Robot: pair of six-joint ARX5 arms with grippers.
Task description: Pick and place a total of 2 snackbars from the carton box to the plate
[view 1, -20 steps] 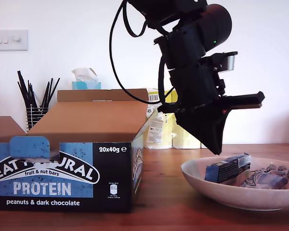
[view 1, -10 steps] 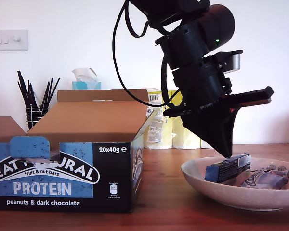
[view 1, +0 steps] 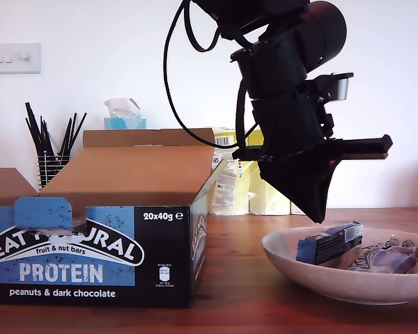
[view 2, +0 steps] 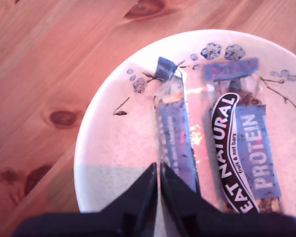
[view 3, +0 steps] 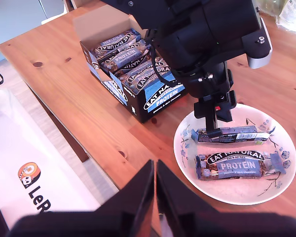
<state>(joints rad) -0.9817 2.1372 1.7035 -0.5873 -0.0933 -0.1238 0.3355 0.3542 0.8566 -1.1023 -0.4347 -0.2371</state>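
exterior view: the first end effector (view 1: 317, 219) hangs tip-down just above the plate (view 1: 320, 278), its two fingers drawn together into one point with nothing between them. directly beneath the tip a tilted bar (view 1: 331, 243) is propped up in the plate, and a flat bar (view 1: 386, 259) lies just beyond it. the open box (view 1: 90, 243) stands well off to the side on the tabletop (view 1: 230, 306).

both bars being in the plate, the placing is judged done and the step in hand is judged to be adjusting the tilted bar with the closed fingers. it is best done by a low push toward the flat bar, so that the tilted bar's wrapper is not snagged and the plate's rim is not knocked.

first wrist view: the first end effector (view 2: 158, 168) is seen closed, only a thin slit left between the fingers, empty. the tilted bar (view 2: 175, 133) lies just ahead of the tips, though contact cannot be told. the flat bar (view 2: 246, 148) rests beside it, label up, on the plate (view 2: 103, 148).

second wrist view: the second end effector (view 3: 154, 165) is also pressed together and empty, held well apart from the plate (view 3: 187, 148). more bars are seen packed in the box (view 3: 138, 74) ahead of it.
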